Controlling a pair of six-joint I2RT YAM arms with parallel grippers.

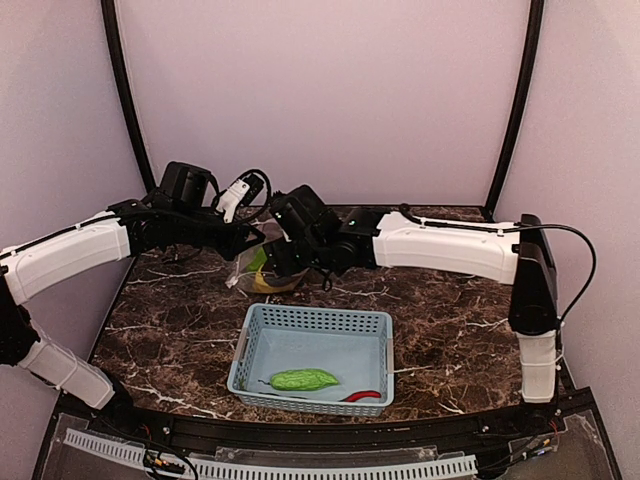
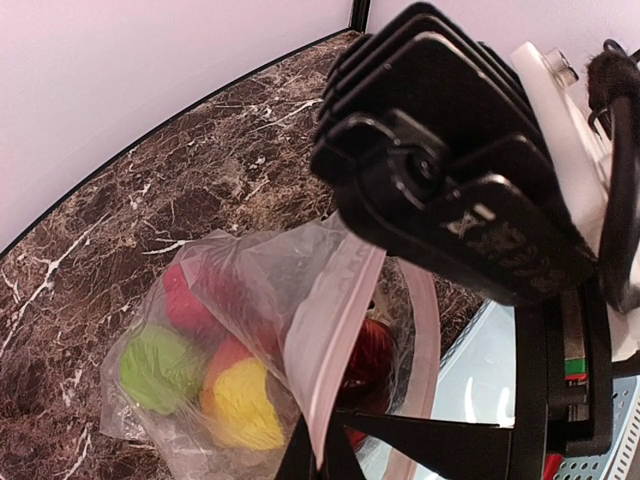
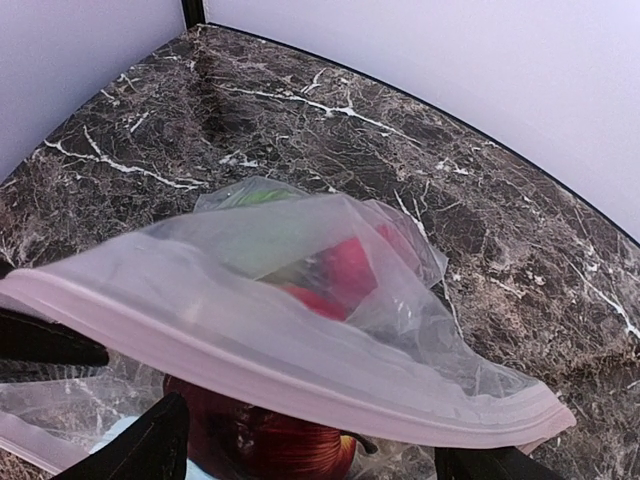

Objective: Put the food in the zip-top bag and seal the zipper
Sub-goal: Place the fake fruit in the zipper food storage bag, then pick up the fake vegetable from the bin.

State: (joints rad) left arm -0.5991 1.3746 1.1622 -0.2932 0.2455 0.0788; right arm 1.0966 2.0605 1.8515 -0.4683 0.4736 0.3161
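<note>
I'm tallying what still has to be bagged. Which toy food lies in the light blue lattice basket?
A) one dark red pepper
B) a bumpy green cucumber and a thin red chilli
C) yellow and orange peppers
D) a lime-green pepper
B: in the top view only the bumpy green cucumber and thin red chilli lie in the light blue lattice basket.
</note>
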